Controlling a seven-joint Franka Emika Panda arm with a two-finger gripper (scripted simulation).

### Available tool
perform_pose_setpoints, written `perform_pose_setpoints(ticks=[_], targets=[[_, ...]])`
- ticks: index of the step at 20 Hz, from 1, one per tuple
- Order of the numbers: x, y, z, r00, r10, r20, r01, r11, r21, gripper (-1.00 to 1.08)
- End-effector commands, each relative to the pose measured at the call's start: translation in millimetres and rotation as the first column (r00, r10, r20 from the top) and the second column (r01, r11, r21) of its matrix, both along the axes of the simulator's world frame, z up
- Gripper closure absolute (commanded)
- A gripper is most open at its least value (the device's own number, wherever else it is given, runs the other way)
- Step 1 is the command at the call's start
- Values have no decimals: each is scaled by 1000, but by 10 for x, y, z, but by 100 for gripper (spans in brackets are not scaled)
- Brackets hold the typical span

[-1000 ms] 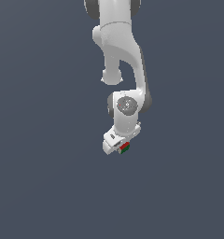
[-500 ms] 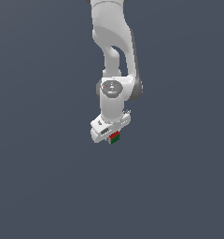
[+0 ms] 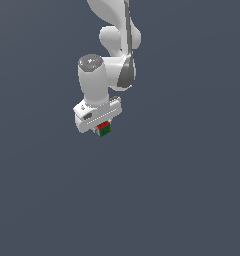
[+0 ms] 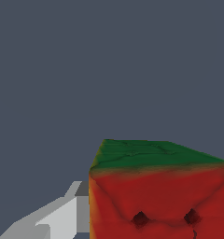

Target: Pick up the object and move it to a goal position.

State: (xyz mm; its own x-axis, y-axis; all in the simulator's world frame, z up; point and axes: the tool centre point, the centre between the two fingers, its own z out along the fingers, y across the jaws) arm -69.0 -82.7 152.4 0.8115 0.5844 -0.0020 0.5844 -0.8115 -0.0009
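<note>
Plain slate-grey backdrop, no goal marker visible. Small cube point(image 3: 104, 128) pinched under white gripper point(image 3: 103, 126), one finger point(image 4: 62, 217) pressed against its side. Risk: slipping out through thin grip mid-carry.

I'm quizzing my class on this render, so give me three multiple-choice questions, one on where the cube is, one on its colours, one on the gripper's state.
1. Where is the cube?
A. At the gripper's tip
B. Far off from the arm
C. On top of the arm's base

2. Which colours show on the cube in the wrist view?
A. Blue and yellow
B. Red and green
C. Black and white

3. What is the gripper doing?
A. Open and empty
B. Out of view
C. Shut on the cube

Answers: 1 A, it sits right under the white hand; 2 B, red face with dark marks, green face adjoining; 3 C, a finger presses its side.
</note>
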Motion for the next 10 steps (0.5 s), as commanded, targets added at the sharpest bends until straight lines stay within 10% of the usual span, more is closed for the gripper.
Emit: perform_pose_setpoints(ticks=[1,10], targets=[[-141,-212,188,1000,0,2,0,1000,1,108],[-554,-871,744,1000,1,3,-1,1000,3,108]])
